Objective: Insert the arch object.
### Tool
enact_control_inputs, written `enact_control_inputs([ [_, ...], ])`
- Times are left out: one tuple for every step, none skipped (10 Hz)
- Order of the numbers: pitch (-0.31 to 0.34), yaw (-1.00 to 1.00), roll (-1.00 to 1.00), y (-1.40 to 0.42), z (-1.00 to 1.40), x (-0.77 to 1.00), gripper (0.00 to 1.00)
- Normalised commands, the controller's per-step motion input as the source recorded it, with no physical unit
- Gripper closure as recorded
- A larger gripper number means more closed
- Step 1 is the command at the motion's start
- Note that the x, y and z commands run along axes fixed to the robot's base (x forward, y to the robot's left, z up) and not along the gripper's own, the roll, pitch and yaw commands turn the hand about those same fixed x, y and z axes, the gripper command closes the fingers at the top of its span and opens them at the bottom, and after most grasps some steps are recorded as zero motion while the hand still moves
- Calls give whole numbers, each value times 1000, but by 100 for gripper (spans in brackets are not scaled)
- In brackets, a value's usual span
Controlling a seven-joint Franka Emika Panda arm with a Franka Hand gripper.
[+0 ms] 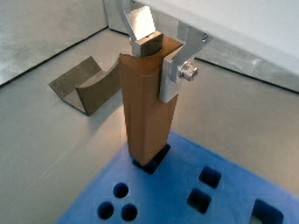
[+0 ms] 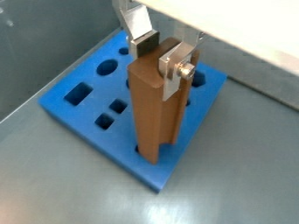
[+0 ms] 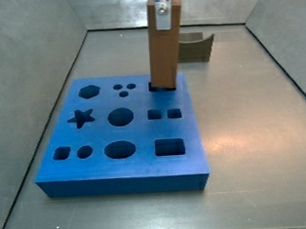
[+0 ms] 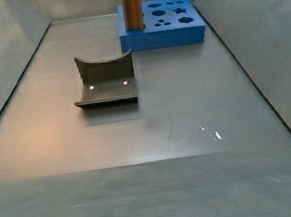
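The arch object is a tall orange-brown wooden bar. It stands upright with its lower end just above a slot at one edge of the blue board. It shows in both wrist views and both side views. My gripper is at the bar's top end, one silver finger on each side, shut on it. The gripper also shows in a wrist view and in a side view. The blue board has several shaped holes.
A squat dark grey block with a curved notch sits on the grey floor apart from the board, also seen in a wrist view and behind the bar in a side view. Grey walls enclose the floor.
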Motion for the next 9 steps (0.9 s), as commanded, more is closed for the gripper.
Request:
enact_control_inputs([
  [-14, 57, -34, 0, -497, 3, 100],
  [0, 129, -49, -163, -326, 0, 100],
  [0, 220, -69, -191, -214, -23, 100],
  [0, 251, -73, -223, -143, -63, 100],
  [0, 263, -94, -160, -137, -31, 100],
  [0, 286, -117, -66, -146, -71, 100],
  [-7, 269, -159, 0, -189, -57, 100],
  [-17, 214, -103, 0, -220, -103, 100],
  [-17, 197, -91, 43, -191, -183, 100],
])
